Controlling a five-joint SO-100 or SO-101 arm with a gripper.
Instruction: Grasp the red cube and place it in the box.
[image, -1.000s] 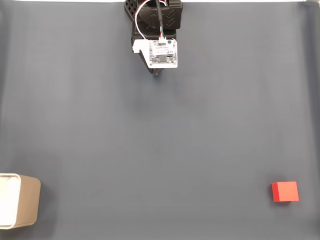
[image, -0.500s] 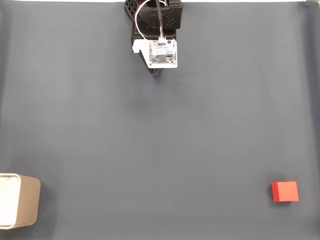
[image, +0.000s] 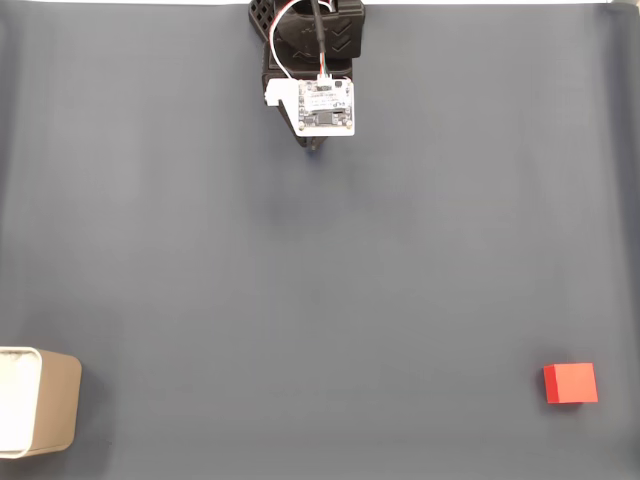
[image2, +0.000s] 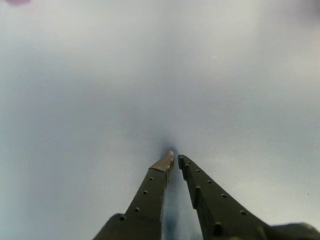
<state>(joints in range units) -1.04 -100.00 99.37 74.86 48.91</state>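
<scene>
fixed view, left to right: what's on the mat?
the box at the left edge → the arm at top centre, with the gripper below it → the red cube at lower right.

We find no legible text; the white circuit board (image: 326, 106) on the arm carries markings too small to read.
</scene>
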